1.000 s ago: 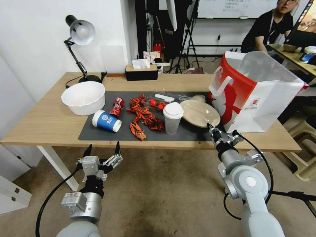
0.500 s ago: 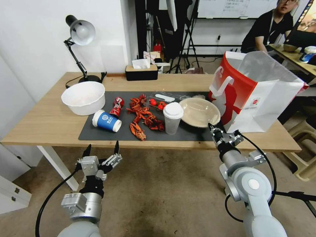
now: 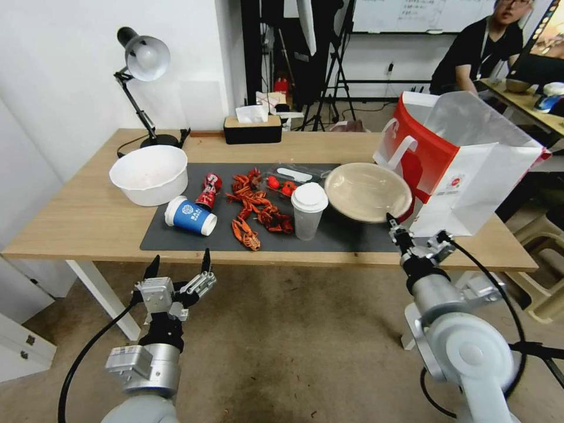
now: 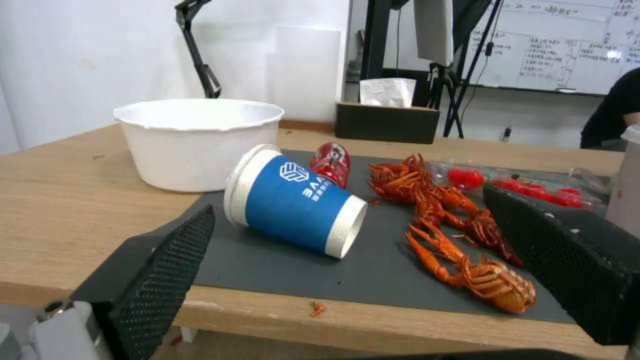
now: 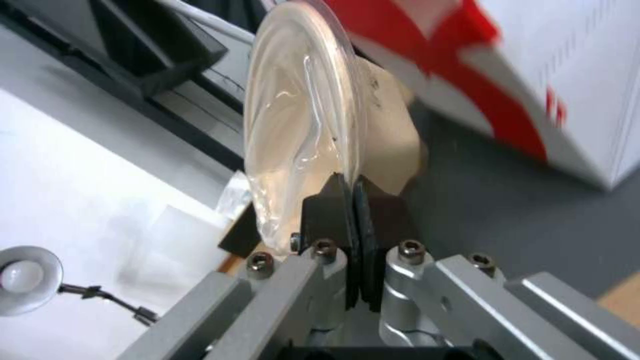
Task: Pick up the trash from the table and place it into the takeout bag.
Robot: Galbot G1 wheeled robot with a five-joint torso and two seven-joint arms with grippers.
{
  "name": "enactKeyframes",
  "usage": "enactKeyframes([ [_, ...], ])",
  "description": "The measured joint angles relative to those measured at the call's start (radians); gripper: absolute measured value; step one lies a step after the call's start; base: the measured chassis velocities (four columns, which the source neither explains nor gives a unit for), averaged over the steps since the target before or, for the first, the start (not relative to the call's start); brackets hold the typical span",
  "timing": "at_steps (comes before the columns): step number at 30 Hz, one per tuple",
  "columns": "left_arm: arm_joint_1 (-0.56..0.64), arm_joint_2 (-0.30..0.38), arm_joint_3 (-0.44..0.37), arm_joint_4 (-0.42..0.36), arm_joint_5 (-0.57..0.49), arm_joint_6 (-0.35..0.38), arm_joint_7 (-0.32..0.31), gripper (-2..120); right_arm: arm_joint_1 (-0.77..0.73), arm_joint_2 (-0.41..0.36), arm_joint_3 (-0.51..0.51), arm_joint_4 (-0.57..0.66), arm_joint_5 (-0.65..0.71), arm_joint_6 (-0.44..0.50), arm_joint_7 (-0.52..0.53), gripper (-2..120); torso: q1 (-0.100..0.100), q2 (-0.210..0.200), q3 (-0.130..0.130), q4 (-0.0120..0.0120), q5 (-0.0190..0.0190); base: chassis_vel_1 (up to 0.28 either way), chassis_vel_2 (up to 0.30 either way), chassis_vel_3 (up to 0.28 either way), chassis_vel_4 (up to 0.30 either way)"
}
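Trash is spread over the table's (image 3: 82, 220) grey mat: blue cup (image 3: 190, 215) on its side, red can (image 3: 208, 190), clear cup (image 3: 308, 210) upright. Left gripper (image 3: 179, 265) hovers higher than the tabletop, short of the table edge, fingers spread wide. Right gripper (image 3: 392, 223) pinches the lidded bowl's (image 3: 367, 191) rim, holding it tilted off the mat just beside the takeout bag (image 3: 464, 170).

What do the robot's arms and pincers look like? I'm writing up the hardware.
Both arms are silver-grey metal with rounded joints and black cables looping alongside. The left pincer has thin black pointed fingers with textured pads on a silver base. The right pincer has black pads on bolted silver links.
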Motion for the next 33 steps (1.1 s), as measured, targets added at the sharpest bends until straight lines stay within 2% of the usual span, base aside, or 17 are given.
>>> enactKeyframes([
  [4,0.001,-0.002,0.003,0.001,0.002,-0.005,-0.001,100,-0.018,-0.014,0.001,0.026,-0.105,0.013,-0.031,0,0.000,0.000,0.000,0.0000,0.0000,0.000,0.000,0.000,0.000],
  [7,0.002,-0.003,0.004,0.005,0.005,-0.012,-0.005,100,-0.039,-0.039,0.007,0.052,-0.282,0.044,-0.109,0,0.000,0.000,0.000,0.0000,0.0001,0.000,0.000,0.000,0.000],
  [8,0.002,-0.003,0.004,0.005,0.005,-0.012,-0.005,100,-0.039,-0.039,0.007,0.052,-0.282,0.044,-0.109,0,0.000,0.000,0.000,0.0000,0.0001,0.000,0.000,0.000,0.000],
  [11,0.002,-0.004,0.003,0.007,0.007,-0.014,-0.006,100,-0.040,-0.077,0.027,0.068,-0.404,0.100,-0.187,0,0.000,0.000,0.000,0.0000,0.0001,0.000,0.000,0.000,0.000],
  [16,0.002,-0.004,0.002,0.008,0.008,-0.014,-0.006,100,-0.017,-0.139,0.063,0.074,-0.434,0.157,-0.213,0,0.000,0.000,0.000,0.0000,0.0001,0.000,0.000,0.000,0.000],
  [19,-0.001,-0.005,0.000,0.011,0.008,-0.014,-0.004,100,0.020,-0.218,0.122,0.060,-0.428,0.216,-0.228,0,0.000,0.000,0.000,0.0000,0.0002,0.000,0.000,0.000,0.000],
  [20,-0.001,-0.005,0.000,0.011,0.008,-0.014,-0.004,100,0.020,-0.218,0.122,0.060,-0.428,0.216,-0.228,0,0.000,0.000,0.000,0.0000,0.0002,0.000,0.000,0.000,0.000],
  [23,-0.003,-0.006,0.001,0.018,0.008,-0.014,-0.002,100,0.078,-0.313,0.182,0.006,-0.370,0.252,-0.213,0,0.000,0.000,0.000,0.0002,0.0002,0.000,0.000,0.000,0.000],
  [25,-0.003,-0.008,0.001,0.020,0.008,-0.014,-0.001,100,0.099,-0.341,0.196,-0.018,-0.359,0.255,-0.205,0,0.000,0.000,0.000,0.0000,0.0003,0.000,0.000,0.000,0.000],
  [28,-0.002,-0.014,0.004,0.021,0.008,-0.017,0.006,100,0.182,-0.422,0.214,-0.115,-0.329,0.247,-0.164,0,0.000,0.000,0.000,0.0000,0.0005,0.000,0.000,0.000,0.000],
  [29,-0.002,-0.014,0.004,0.021,0.008,-0.017,0.006,100,0.182,-0.422,0.214,-0.115,-0.329,0.247,-0.164,0,0.000,0.000,0.000,0.0000,0.0005,0.000,0.000,0.000,0.000],
  [33,0.002,-0.018,0.005,0.021,0.013,-0.040,0.026,100,0.285,-0.491,0.191,-0.212,-0.298,0.185,-0.079,0,0.000,0.000,0.000,0.0002,0.0001,0.000,0.000,0.000,0.000],
])
